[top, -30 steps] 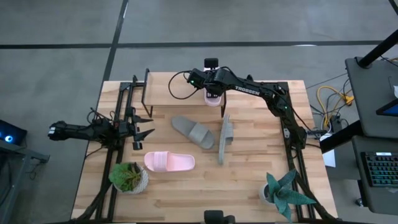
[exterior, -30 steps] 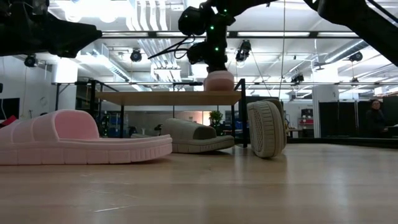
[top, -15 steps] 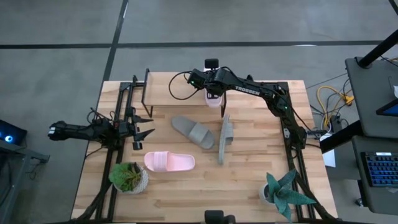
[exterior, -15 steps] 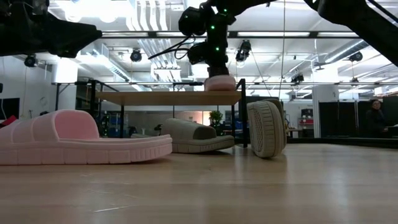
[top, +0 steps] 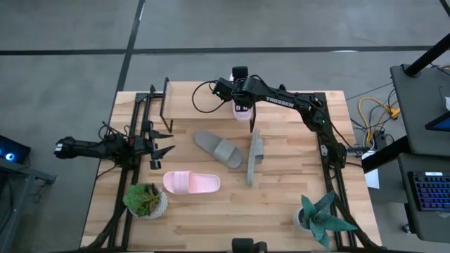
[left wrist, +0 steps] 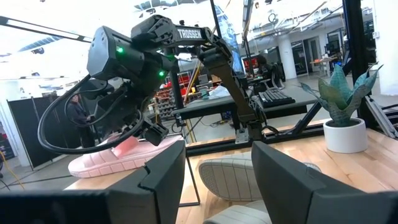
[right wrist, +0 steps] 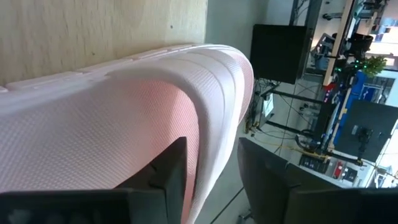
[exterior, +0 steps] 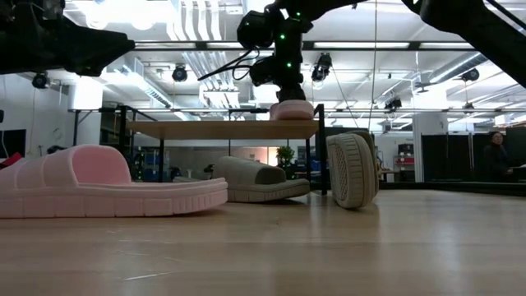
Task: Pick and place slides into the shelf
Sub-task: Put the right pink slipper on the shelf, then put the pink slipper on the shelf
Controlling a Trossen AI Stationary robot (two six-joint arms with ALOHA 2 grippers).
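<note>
Pink slide (exterior: 292,109) lies on the shelf (exterior: 222,128), the right gripper (top: 241,107) over it, fingers spread astride its strap. Three slides wait on the table (top: 281,204). Left gripper (top: 156,145) idles, fingers apart.

Overhead camera faces straight down; low camera looks level across the table (exterior: 329,247); both share the shelf (top: 200,91).
</note>
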